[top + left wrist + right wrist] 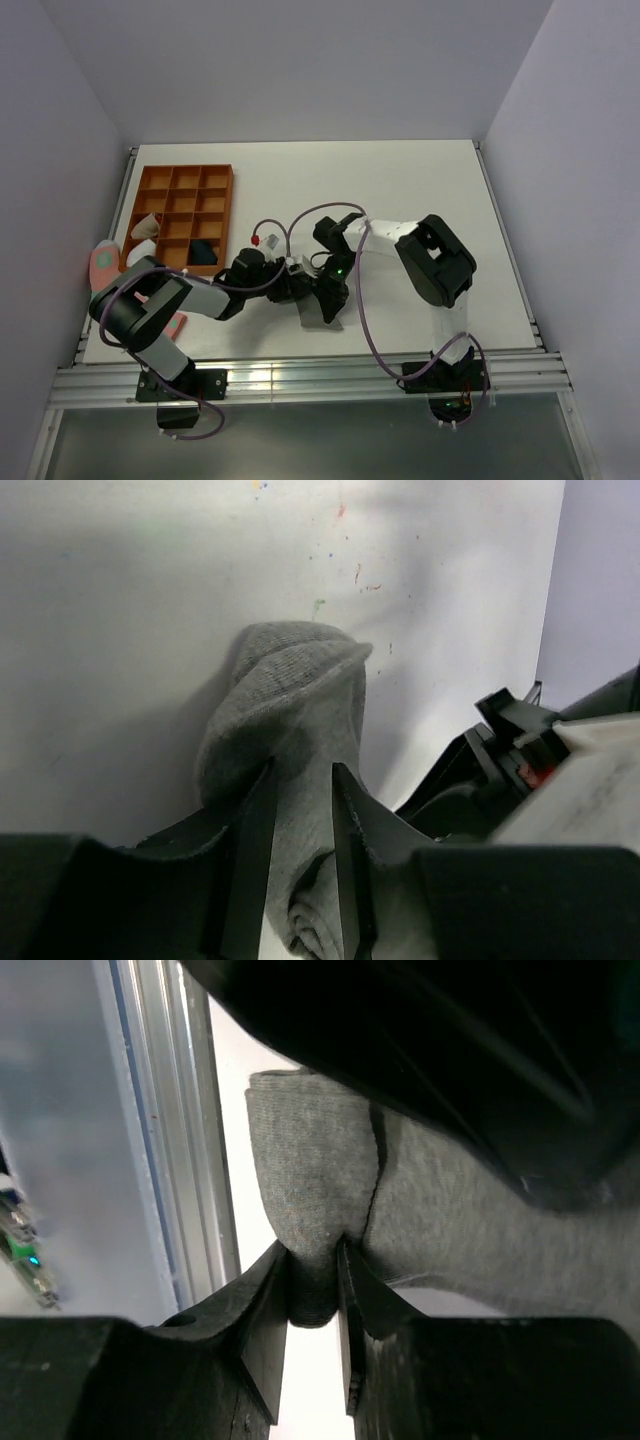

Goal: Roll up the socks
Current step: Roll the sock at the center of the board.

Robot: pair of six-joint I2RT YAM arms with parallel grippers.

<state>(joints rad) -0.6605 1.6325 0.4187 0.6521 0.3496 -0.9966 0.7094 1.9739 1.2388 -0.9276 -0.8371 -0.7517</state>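
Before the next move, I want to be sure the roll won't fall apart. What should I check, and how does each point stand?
1. Right gripper pinching the grey sock: ok, fabric is squeezed between its fingers.
2. Left gripper grip: cannot tell. The sock fills the gap between its fingers, but a firm pinch is not clear.
3. Roll finished: not ok, much of the sock lies loose and unrolled beyond the fingers.
4. Sock on the table, inside the near edge: ok.
5. Room between the grippers: not ok, they crowd close together over the sock.
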